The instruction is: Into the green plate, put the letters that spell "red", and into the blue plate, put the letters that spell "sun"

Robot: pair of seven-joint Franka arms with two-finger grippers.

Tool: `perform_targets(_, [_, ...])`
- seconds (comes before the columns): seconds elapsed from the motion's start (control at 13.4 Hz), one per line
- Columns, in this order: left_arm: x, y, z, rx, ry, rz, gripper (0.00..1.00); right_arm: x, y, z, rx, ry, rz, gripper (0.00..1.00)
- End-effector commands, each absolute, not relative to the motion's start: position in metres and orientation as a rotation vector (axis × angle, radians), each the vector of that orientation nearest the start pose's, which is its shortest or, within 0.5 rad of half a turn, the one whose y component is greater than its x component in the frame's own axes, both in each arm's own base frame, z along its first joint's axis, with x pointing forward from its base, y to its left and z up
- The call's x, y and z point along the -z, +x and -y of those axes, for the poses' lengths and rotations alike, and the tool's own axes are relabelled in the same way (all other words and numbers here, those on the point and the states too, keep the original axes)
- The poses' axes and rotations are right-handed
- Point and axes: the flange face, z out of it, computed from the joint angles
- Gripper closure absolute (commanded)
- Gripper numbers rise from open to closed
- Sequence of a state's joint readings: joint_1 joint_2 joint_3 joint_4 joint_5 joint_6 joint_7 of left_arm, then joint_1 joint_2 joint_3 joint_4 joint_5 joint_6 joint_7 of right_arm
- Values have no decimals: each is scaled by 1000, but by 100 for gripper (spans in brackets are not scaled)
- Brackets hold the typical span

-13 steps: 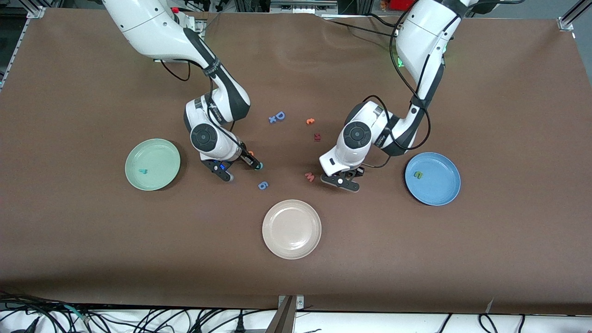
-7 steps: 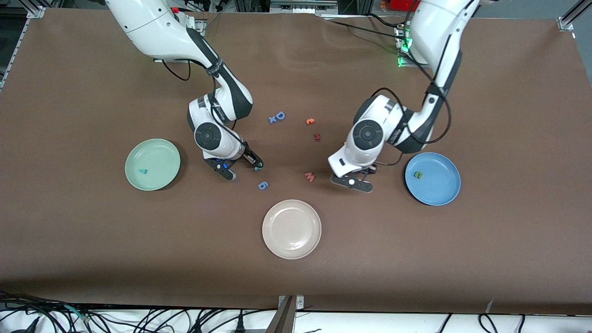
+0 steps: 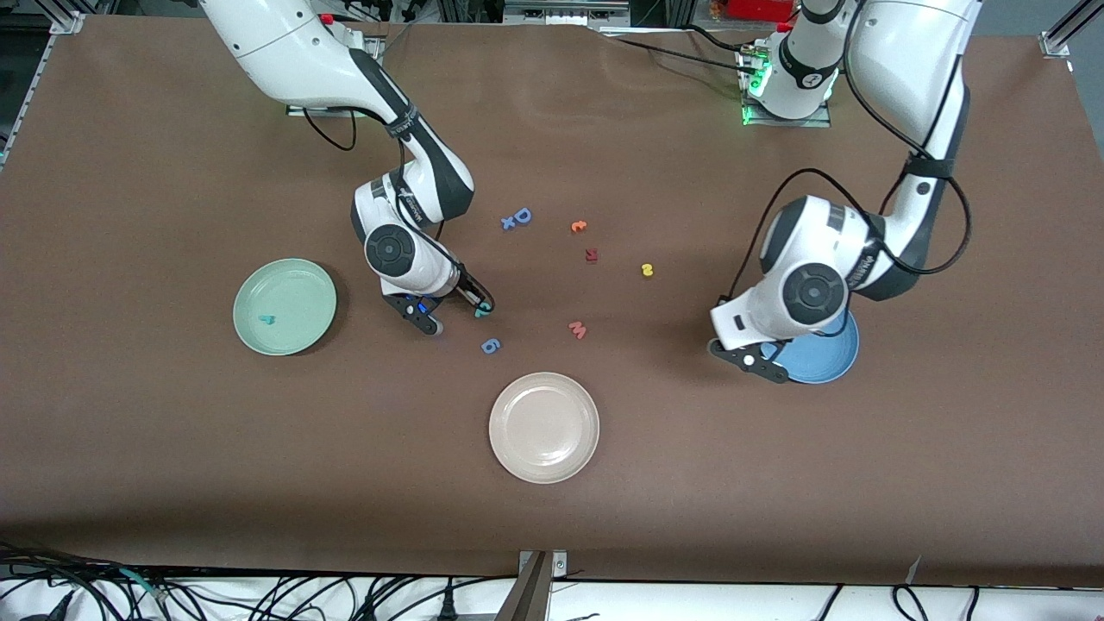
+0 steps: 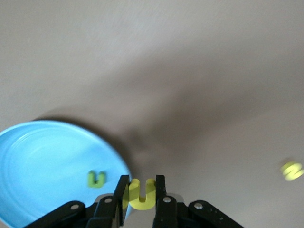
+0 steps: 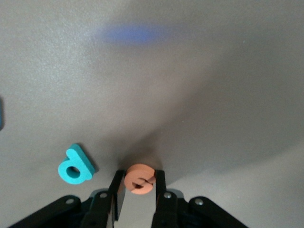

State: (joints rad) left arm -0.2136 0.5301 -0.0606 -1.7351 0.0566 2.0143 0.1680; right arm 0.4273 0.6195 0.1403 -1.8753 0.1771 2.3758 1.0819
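Observation:
My left gripper is shut on the yellow "u" and hangs over the rim of the blue plate. A green "n" lies in that plate. The yellow "s" lies on the table toward the middle. My right gripper is down at the table, shut on the orange "e". The teal "d" lies just beside it. In the front view the green plate holds the teal "r". The front view hides both held letters.
A beige plate sits nearest the front camera. Loose letters lie mid-table: a blue "D", an orange letter, a dark red one, a pink "w" and a blue "6".
The left arm swung from beside the pink "w" to the blue plate's rim, uncovering the yellow "s". The right gripper's fingers closed onto the orange "e".

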Motion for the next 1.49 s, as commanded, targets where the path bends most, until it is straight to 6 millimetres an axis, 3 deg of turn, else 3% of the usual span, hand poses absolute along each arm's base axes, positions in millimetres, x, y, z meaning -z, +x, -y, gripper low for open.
perform_targets(0.0, [-247,604,117,-470,-2967,-873,96,-158,521,-334,-363,-2907,-1031,76])
perform_targets(0.22, [-236,596,76,-500,-2971,-914,91,-168,527,-332,-348,-2908,-1015,76])
perform_targets(0.45, [-216,579,45,-453,-2978,-982,89,-206,550,-306,-372,-2961,-965,76])
perform_targets(0.6, [-212,577,30,-439,-2956,-1028,89,-232,566,-273,-443,-3019,-898,76])
perform_targets(0.67, [-205,575,21,-430,-2928,-1042,83,-239,575,-249,-482,-3048,-836,76])
perform_targets(0.75, [-202,574,13,-411,-2920,-1039,65,-241,585,-222,-495,-3072,-767,76])
perform_targets(0.9, [-205,574,13,-405,-2913,-1058,1,-245,598,-166,-523,-3112,-627,76])
perform_targets(1.12, [-231,578,28,-368,-2884,-1113,0,-238,607,-97,-548,-3132,-454,76])
perform_targets(1.27, [-257,576,62,-342,-2866,-1171,0,-225,613,-53,-563,-3117,-403,76])
perform_targets(1.42, [-276,573,99,-324,-2860,-1208,0,-213,613,-33,-576,-3106,-355,75])
